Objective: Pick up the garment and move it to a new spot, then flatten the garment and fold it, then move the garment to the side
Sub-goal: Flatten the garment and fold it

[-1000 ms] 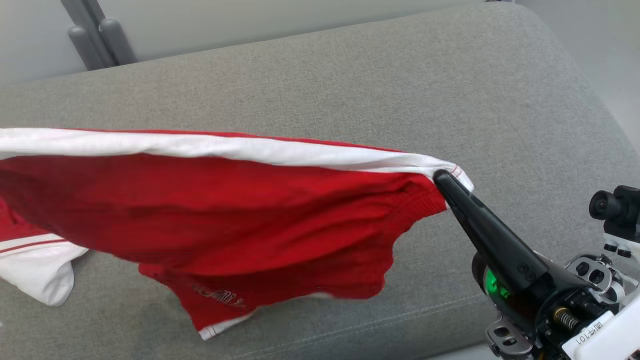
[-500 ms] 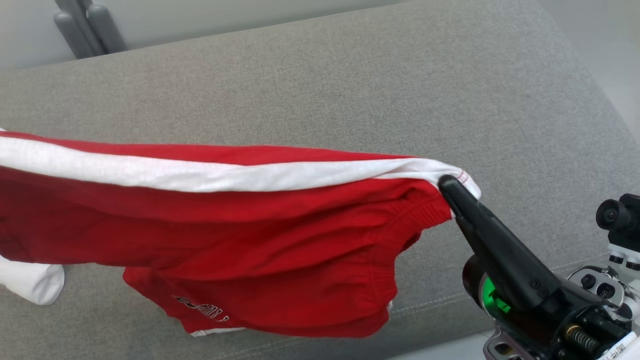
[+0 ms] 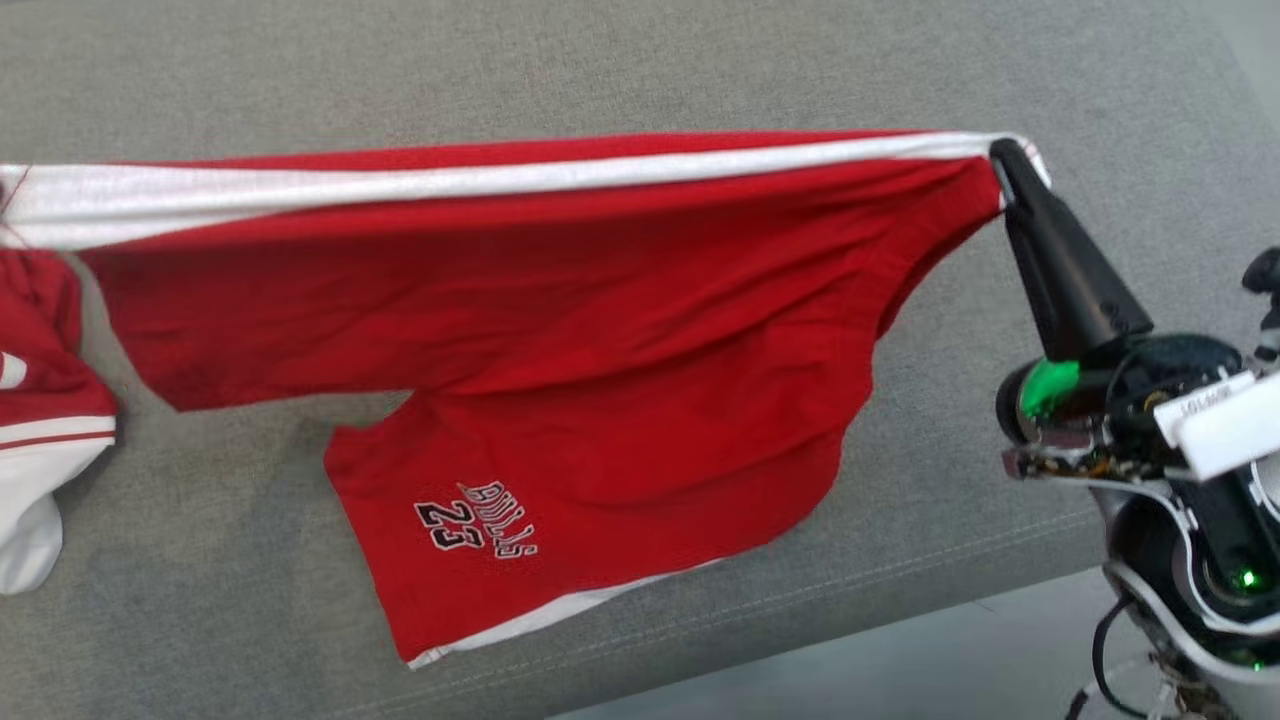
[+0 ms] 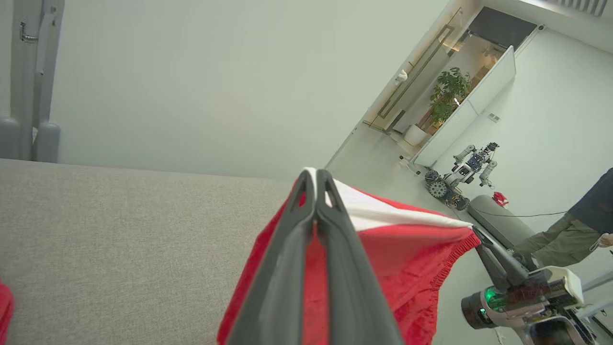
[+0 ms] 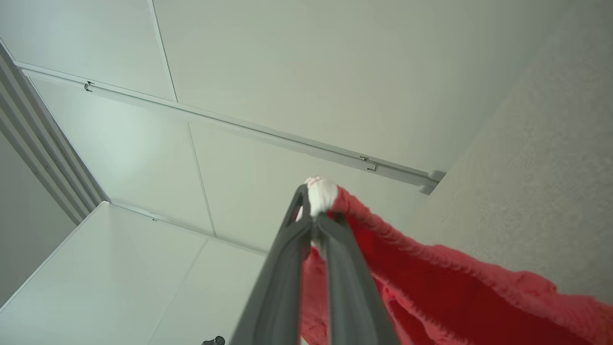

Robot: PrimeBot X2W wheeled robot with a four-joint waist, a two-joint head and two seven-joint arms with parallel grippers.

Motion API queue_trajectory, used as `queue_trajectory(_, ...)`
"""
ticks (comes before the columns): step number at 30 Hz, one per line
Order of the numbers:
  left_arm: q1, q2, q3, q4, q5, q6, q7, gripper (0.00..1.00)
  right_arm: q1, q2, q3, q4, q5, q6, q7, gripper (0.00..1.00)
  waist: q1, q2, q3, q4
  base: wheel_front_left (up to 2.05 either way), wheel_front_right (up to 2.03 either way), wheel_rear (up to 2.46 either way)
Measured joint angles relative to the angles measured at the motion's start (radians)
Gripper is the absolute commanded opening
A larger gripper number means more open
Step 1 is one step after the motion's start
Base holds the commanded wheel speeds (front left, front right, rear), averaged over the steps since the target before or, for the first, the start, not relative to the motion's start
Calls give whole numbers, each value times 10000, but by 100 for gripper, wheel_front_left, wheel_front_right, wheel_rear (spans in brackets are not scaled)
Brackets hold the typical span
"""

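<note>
Both hands are clenched on the garment [image 3: 600, 330], red shorts with a white side stripe. The right hand [image 3: 1003, 158] pinches the waistband corner at the upper right of the head view, and the left hand [image 4: 316, 175] pinches the stripe's other end. The cloth hangs taut between them, its lower leg seemingly resting on the grey couch [image 3: 700, 60]. This looks like flattening; next, both hands should lower together, keeping tension. Beyond are a pale wall, a potted plant [image 4: 448, 98], a second robot [image 4: 462, 172] and a person [image 4: 570, 235].
</note>
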Motion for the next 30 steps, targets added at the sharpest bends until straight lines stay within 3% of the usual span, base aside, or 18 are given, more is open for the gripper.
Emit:
queue_trajectory(4, -1267, 96, -803, 696, -153, -2, 347, 0, -1284, 345, -343, 1283, 69, -10, 0, 0, 0, 0, 542, -6, 0, 0, 0)
queue_trajectory(11, -3469, 25, -2073, 2207, -188, -2, 813, 0, -3248, 928, -36, 3699, -92, -10, -2, 0, 0, 0, 1522, -67, 0, 0, 0)
queue_trajectory(18, -5358, -328, -2750, 3781, 581, -2, 982, 0, -4950, 1739, 380, 5404, -552, -10, -90, 0, 0, 0, 2505, -228, 0, 0, 0)
queue_trajectory(20, -5785, -533, -3018, 4301, 895, -2, 978, 0, -5386, 2021, 412, 5889, -715, -10, -138, 42, 1, 0, 2744, -301, 0, 0, 0)
queue_trajectory(22, -6096, -779, -3342, 4763, 1018, -2, 968, 0, -5646, 2245, 424, 6318, -803, -10, -178, 53, 1, 0, 2931, -393, 0, 0, 0)
queue_trajectory(23, -6226, -872, -3522, 4997, 1112, -2, 968, 3, -5730, 2332, 441, 6512, -817, -10, -192, 67, 1, 0, 2996, -450, 0, 0, 0)
queue_trajectory(24, -6328, -966, -3657, 5216, 1283, -2, 968, 11, -5803, 2424, 456, 6698, -857, -10, -217, 85, 1, 0, 3040, -510, 0, 0, 0)
queue_trajectory(25, -6433, -1070, -3766, 5450, 1432, 0, 966, 36, -5862, 2520, 470, 6865, -876, -10, -261, 100, 1, 0, 3067, -571, 0, 0, 0)
queue_trajectory(30, -6729, -1475, -4207, 6635, 1737, 2, 871, 74, -6020, 2815, 485, 7597, -1120, -12, -309, 100, 1, 0, 3025, -761, 0, 0, 0)
